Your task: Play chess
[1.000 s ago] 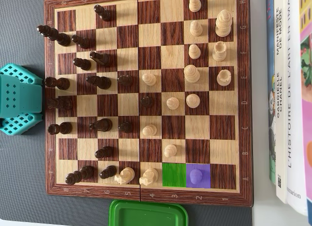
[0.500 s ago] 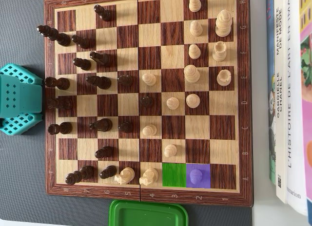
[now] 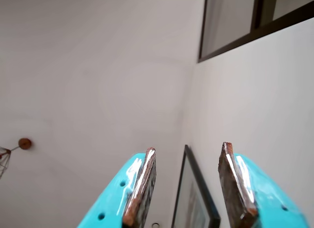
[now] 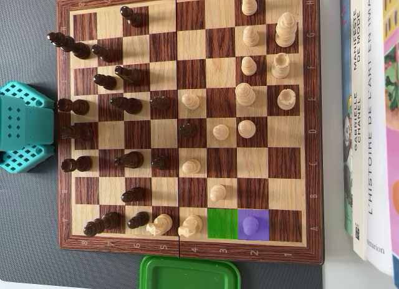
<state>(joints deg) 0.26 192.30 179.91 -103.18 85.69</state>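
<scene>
The turquoise end effector [image 3: 189,186] points up at a white ceiling in the wrist view, its fingers spread apart and holding nothing. In the overhead view, the chessboard [image 4: 187,2] lies on the grey worktop [image 4: 28,40], with a purple-tinted pawn [image 4: 250,225] on its bottom row beside a green square [image 4: 222,224].

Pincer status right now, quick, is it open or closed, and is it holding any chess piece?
Pincer: open, holding nothing; in the wrist view its two fingers stand apart with a framed picture on the wall seen between them.
</scene>
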